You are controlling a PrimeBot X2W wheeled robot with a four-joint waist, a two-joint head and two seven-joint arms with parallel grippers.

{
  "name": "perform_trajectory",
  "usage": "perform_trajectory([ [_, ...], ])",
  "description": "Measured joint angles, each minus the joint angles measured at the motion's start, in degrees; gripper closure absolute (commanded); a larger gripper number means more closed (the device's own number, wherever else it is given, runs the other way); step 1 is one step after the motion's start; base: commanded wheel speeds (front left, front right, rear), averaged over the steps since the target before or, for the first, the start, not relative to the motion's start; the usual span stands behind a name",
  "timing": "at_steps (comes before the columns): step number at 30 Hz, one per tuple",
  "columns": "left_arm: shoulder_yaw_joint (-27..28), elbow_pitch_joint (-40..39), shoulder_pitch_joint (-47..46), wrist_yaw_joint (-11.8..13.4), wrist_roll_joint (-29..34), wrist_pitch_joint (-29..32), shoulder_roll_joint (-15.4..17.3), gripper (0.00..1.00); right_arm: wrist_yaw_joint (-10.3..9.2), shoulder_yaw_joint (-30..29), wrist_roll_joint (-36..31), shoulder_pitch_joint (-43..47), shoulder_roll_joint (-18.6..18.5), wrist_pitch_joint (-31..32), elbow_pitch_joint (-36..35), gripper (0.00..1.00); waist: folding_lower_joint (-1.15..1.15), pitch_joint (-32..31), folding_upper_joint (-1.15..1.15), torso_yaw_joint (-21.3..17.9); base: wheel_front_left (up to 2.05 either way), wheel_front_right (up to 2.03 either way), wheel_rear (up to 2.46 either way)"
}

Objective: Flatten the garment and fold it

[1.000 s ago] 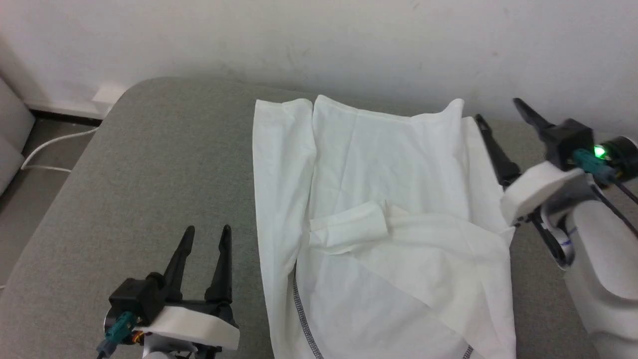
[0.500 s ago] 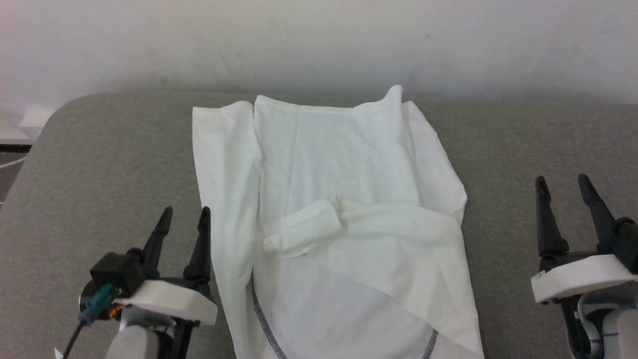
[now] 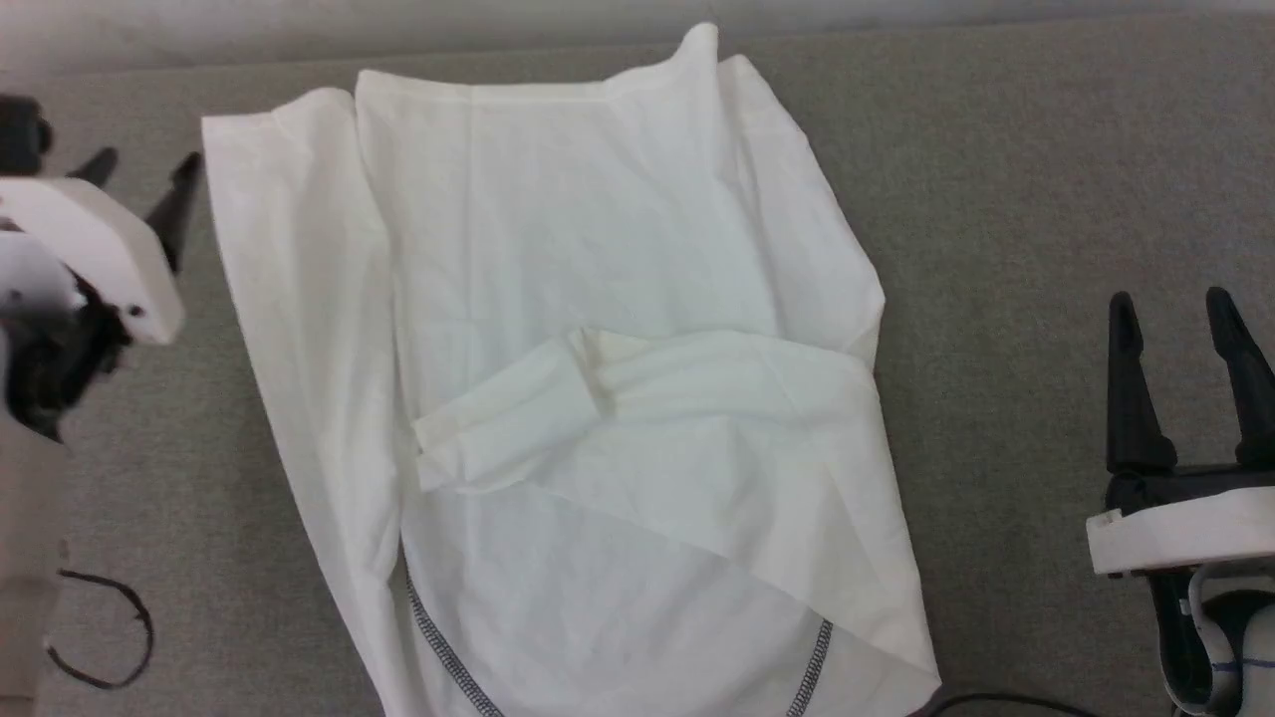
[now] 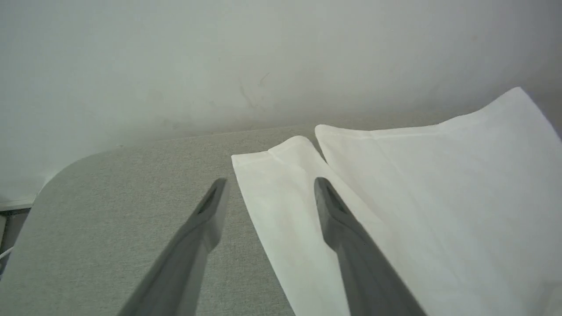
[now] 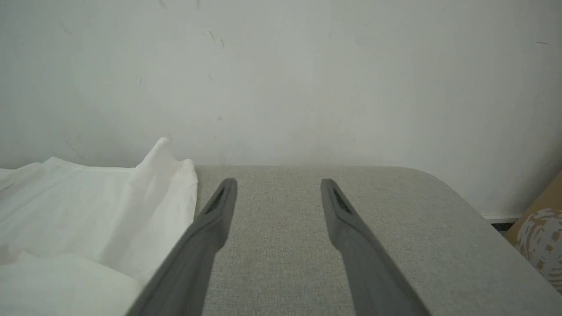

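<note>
Both spread-fingered, empty: L gripper (image 3: pixel 144 161) at garment (image 3: pixel 598 249) far-left edge; R gripper (image 3: pixel 1168 297) over open cushion (image 3: pixel 996 199), well apart.

Plain white shirt (image 3: pixel 598 249) with dark grey zigzag stitching (image 3: pixel 438 647) on its lower seams; light grey, finely flecked surface (image 3: pixel 996 199); off-white wall (image 5: pixel 307 66) with faint dark scuffs. On the left gripper (image 3: pixel 144 159) and right gripper (image 3: pixel 1168 297), black fingers (image 3: pixel 1131 418) and white shells; the fingers read dark grey in the wrist views. Black cable (image 3: pixel 149 629). Brown box (image 5: pixel 538 224) with a mottled white print.
</note>
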Motion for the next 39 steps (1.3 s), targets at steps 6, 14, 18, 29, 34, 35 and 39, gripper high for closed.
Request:
perform_trajectory([
  [6, -1.87, 7.5, -9.89, -0.1, -3.81, 10.45, 6.42, 0.0, 0.0, 0.85, 1.2, -1.05, 0.13, -0.73, 0.31, 0.0, 0.01, 5.85, 0.0, -3.44, 0.0, 0.0, 0.0],
  [14, -2.93, 14.62, -17.23, 0.01, -7.39, 15.93, 12.65, 0.0, 0.0, 1.67, 2.76, -2.19, 0.14, -2.66, 2.05, 0.0, 0.0, 12.05, 0.0, -8.09, 0.0, 0.0, 0.0],
  [18, -2.82, 18.08, -18.98, 0.01, -7.49, 16.81, 14.05, 0.0, 0.0, 2.03, 3.53, -2.54, 0.15, -3.21, 2.65, 0.0, -0.01, 14.35, 0.0, -10.01, 0.0, 0.0, 0.0],
  [29, -3.91, 21.01, -22.23, -0.01, -11.43, 20.91, 15.28, 1.0, 0.0, 1.19, 3.02, -3.16, 0.14, -3.59, 4.04, 0.0, -0.02, 16.89, 0.0, -11.07, 0.0, 0.0, 0.0],
  [34, -4.2, 22.96, -20.92, -0.19, -11.68, 15.34, 14.61, 1.0, 0.0, 0.57, 2.24, -3.45, 0.15, -3.52, 4.31, 0.0, -0.01, 15.66, 0.0, -10.29, 0.0, 0.0, 0.0],
  [35, -4.12, 23.59, -20.37, -0.19, -11.68, 13.71, 14.41, 1.0, 0.0, 0.44, 1.96, -3.5, 0.15, -3.52, 4.39, 0.0, -0.01, 15.2, 0.0, -10.11, 0.0, 0.0, 0.0],
  [39, -3.74, 26.74, -17.36, -0.16, -11.13, 6.08, 14.37, 1.0, 0.0, -0.19, 1.51, -3.51, 0.15, -3.05, 4.76, 0.0, -0.01, 12.69, 0.01, -9.3, 0.0, 0.0, 0.0],
])
